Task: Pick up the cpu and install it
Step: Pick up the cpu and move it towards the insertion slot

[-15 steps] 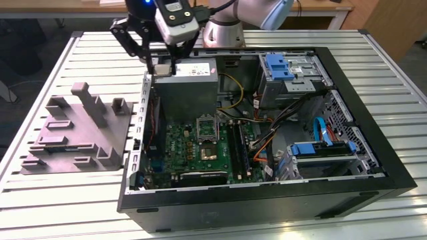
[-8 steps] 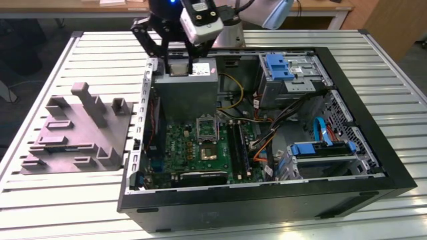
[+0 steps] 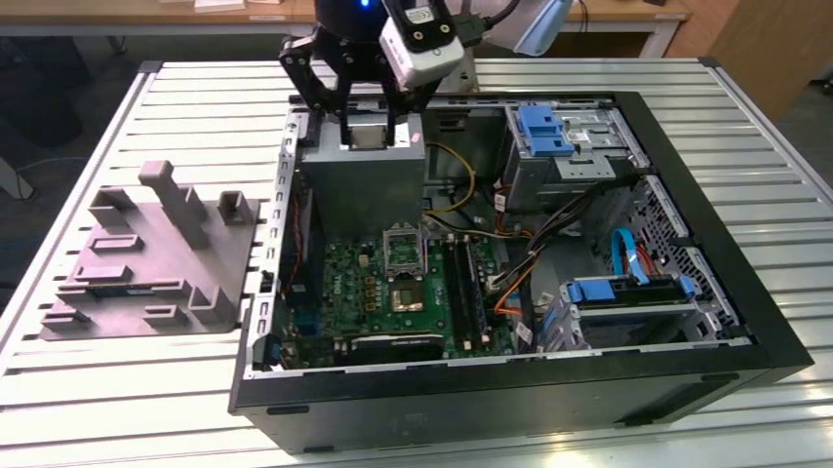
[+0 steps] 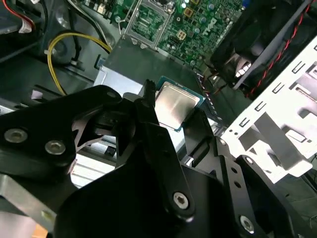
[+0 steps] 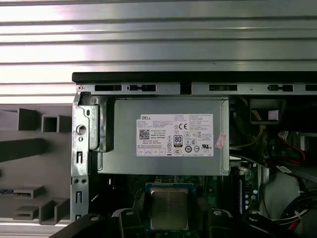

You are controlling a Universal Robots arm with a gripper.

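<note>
I have the cpu pinched between the black fingers, which are drawn in on two opposite edges of it and hold nothing else. The gripper hangs over the grey power supply box inside the open computer case. It is well apart from the silver socket frame on the green board.

As I judge it, this is the carry towards the socket. To do it well I would hold the chip flat and square to the frame and travel slowly. I would also stay high enough to clear the box edge and the yellow cable beside it, since an edge grip this narrow gives little margin against a knock.

The chip is a small flat square with a brushed metal lid that throws a soft glare, set in a thin blue-green rim. The box is dull sheet steel with a paper label. The holder block out on the slatted metal surface is matt grey plastic with upright posts
</note>
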